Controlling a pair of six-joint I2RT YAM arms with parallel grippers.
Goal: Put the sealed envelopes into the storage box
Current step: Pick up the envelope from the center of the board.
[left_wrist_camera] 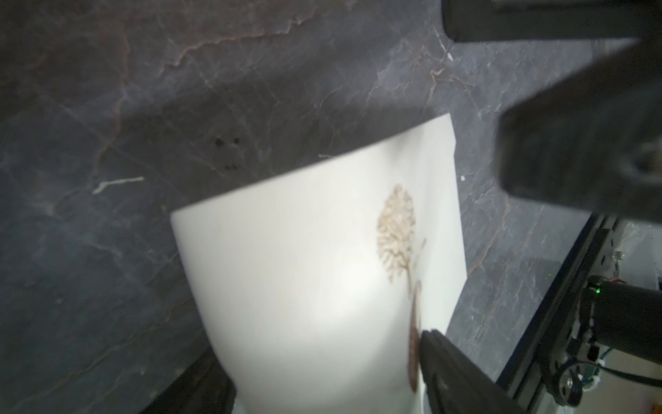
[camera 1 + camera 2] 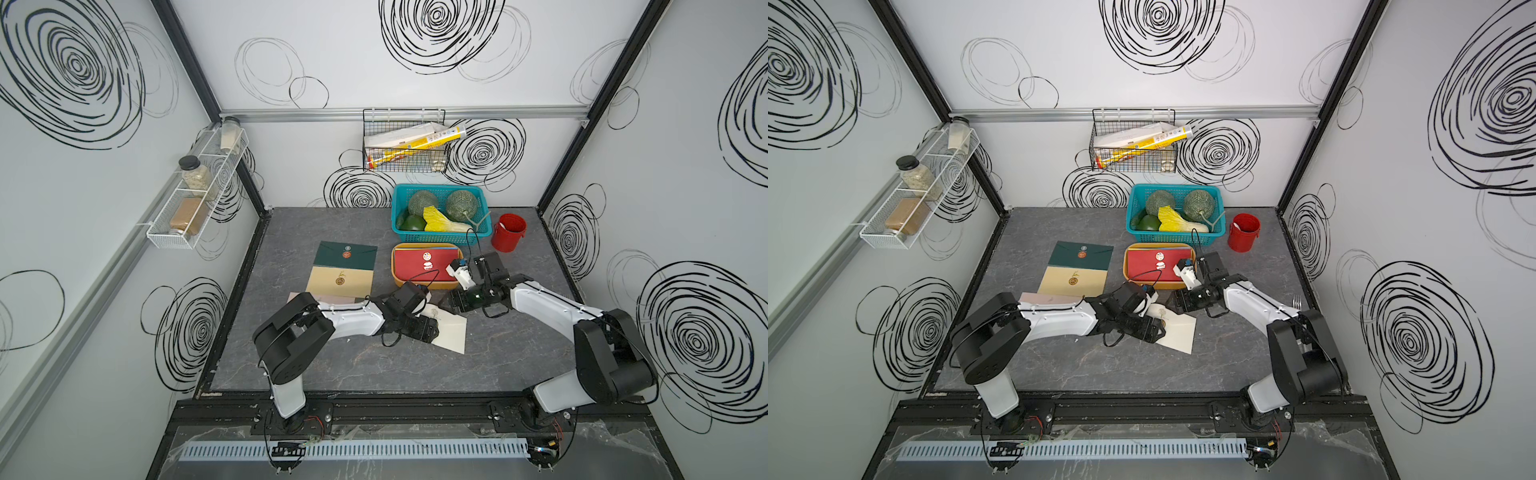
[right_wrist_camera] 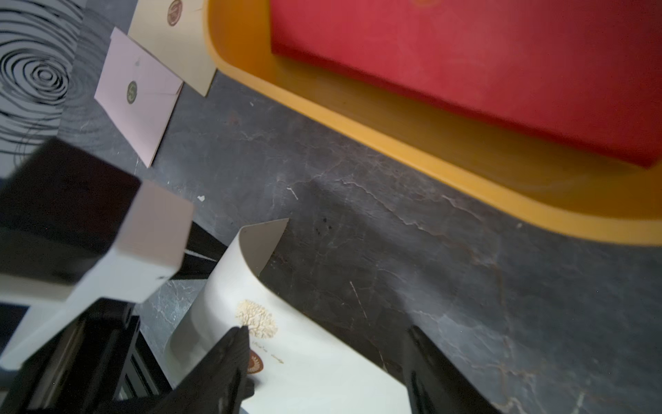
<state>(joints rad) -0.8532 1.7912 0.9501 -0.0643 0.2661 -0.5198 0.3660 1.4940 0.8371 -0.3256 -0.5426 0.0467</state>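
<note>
The dark marbled table [image 2: 332, 365] carries, just before the shallow mustard-yellow plastic storage box [image 3: 394, 143], a thin cream paper envelope [image 2: 451, 332] with a gold tree print and a brown seal. It looks light and bends easily, so an edge is the best hold. The left gripper [image 1: 318, 351] clasps it across its width and bows it. The right gripper [image 3: 327, 329] has parted jaws.

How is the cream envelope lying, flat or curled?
Curled: the cream envelope arches up off the table, one corner rolled over.

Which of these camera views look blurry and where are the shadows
Left wrist view: the cream envelope is smeared, and a broad shadow darkens the table beyond it. Right wrist view: the red envelope and storage box are soft. Both top views: sharp and evenly lit.
</note>
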